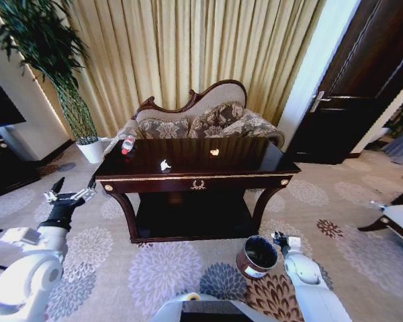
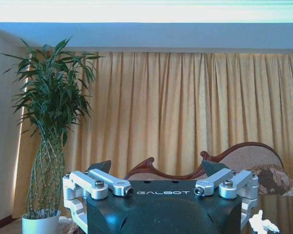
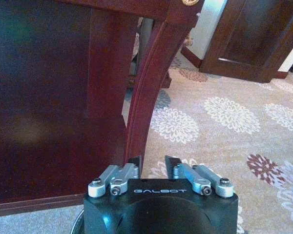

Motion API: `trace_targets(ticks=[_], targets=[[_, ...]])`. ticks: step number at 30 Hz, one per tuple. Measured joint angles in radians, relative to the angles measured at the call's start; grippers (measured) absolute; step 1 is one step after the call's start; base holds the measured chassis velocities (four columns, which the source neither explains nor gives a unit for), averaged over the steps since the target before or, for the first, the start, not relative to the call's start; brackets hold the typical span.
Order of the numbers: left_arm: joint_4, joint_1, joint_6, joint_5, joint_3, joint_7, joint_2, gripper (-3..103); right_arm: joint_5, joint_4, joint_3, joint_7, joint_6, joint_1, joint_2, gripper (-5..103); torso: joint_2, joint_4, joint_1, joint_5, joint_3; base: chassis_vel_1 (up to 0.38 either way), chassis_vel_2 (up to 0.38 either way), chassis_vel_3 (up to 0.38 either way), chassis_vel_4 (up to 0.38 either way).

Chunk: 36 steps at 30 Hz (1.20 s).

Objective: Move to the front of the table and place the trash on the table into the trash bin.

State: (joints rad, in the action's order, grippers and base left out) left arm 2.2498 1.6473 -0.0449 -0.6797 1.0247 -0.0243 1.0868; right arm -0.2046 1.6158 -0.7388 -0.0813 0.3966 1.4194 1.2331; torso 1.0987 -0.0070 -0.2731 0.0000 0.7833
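The dark glossy table (image 1: 245,159) stands straight ahead. On its top lie a clear bottle with a red cap (image 1: 127,144) at the far left corner, a crumpled white paper (image 1: 165,165) (image 2: 262,224) and a yellowish scrap (image 1: 214,152). The round coppery trash bin (image 1: 256,257) sits on the carpet by the table's right front leg (image 3: 146,92). My left gripper (image 1: 74,188) (image 2: 157,167) hovers open and empty off the table's left front corner. My right gripper (image 1: 279,238) (image 3: 154,162) hangs low beside the bin's rim, open by a narrow gap, holding nothing.
A carved-back sofa (image 1: 201,119) stands behind the table against yellow curtains. A white plant pot (image 1: 91,150) with a tall plant is at the back left, a dark cabinet (image 1: 0,164) at far left, a dark door (image 1: 363,80) and a chair (image 1: 397,220) on the right.
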Motion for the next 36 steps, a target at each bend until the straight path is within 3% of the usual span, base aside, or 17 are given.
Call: trace_targets(ticks=[4,6,7,12,13,15,16,17,19,25,28,36], targets=[[0.002,0.0,0.002,0.001,0.0,0.001,0.004,100,-0.004,0.014,-0.001,-0.01,-0.011,0.002,-0.004,44,0.0,0.0,0.0,0.0,0.0,0.0,0.0,0.0,0.0],[0.003,0.0,0.002,0.001,0.0,0.001,0.005,100,-0.012,0.021,-0.001,-0.016,-0.022,0.002,-0.006,44,0.0,-0.0001,0.0,0.0001,0.0,0.0,0.0,0.0,0.0],[0.003,0.001,0.003,0.001,0.0,0.001,0.005,100,-0.025,0.032,-0.001,-0.023,-0.036,0.002,-0.008,50,0.0,-0.0001,0.0,0.0002,0.0,0.0,0.0,0.0,0.0],[0.01,0.007,0.006,0.001,0.0,0.002,0.008,100,-0.189,0.229,0.011,-0.05,-0.169,0.004,-0.053,71,0.0,0.0003,0.0,0.0,0.0,0.0,0.0,0.0,0.0],[0.01,0.007,0.006,0.001,0.0,0.002,0.008,100,-0.189,0.229,0.011,-0.05,-0.169,0.004,-0.053,71,0.0,0.0003,0.0,0.0,0.0,0.0,0.0,0.0,0.0],[0.014,0.008,0.006,0.001,0.001,0.002,0.008,100,-0.311,0.373,0.02,-0.057,-0.194,0.011,-0.08,82,0.0,0.0003,0.0,-0.0003,0.0,0.0,0.0,0.0,0.0],[0.014,0.008,0.006,0.001,0.001,0.002,0.008,100,-0.311,0.373,0.02,-0.057,-0.194,0.011,-0.08,82,0.0,0.0003,0.0,-0.0003,0.0,0.0,0.0,0.0,0.0],[0.016,0.008,0.006,0.002,-0.001,0.002,0.01,100,-0.398,0.475,0.026,-0.069,-0.195,0.021,-0.095,88,0.0,0.0003,0.0,-0.0002,0.0,0.0,0.0,0.0,0.0],[0.019,0.009,0.006,0.003,-0.003,0.002,0.012,100,-0.432,0.547,0.026,-0.069,-0.19,0.032,-0.103,97,0.0,0.0002,0.0,-0.0005,0.0,0.0,0.0,0.0,0.0],[0.026,0.012,0.007,0.004,-0.004,0.002,0.01,100,-0.423,0.63,0.009,-0.03,-0.185,0.065,-0.11,100,0.0,0.0,0.0,0.0,0.0,0.0,0.0,0.0,0.0],[0.028,0.012,0.006,0.004,-0.004,0.002,0.007,100,-0.352,0.647,-0.006,0.021,-0.208,0.094,-0.107,100,0.0,-0.0001,0.0,0.0001,0.0,0.0,0.0,0.0,0.0],[0.029,0.015,0.006,0.004,-0.005,0.003,0.007,100,-0.323,0.667,-0.004,0.032,-0.229,0.113,-0.094,100,0.0,0.0001,0.0,0.0001,0.0,0.0,0.0,0.0,0.0]])
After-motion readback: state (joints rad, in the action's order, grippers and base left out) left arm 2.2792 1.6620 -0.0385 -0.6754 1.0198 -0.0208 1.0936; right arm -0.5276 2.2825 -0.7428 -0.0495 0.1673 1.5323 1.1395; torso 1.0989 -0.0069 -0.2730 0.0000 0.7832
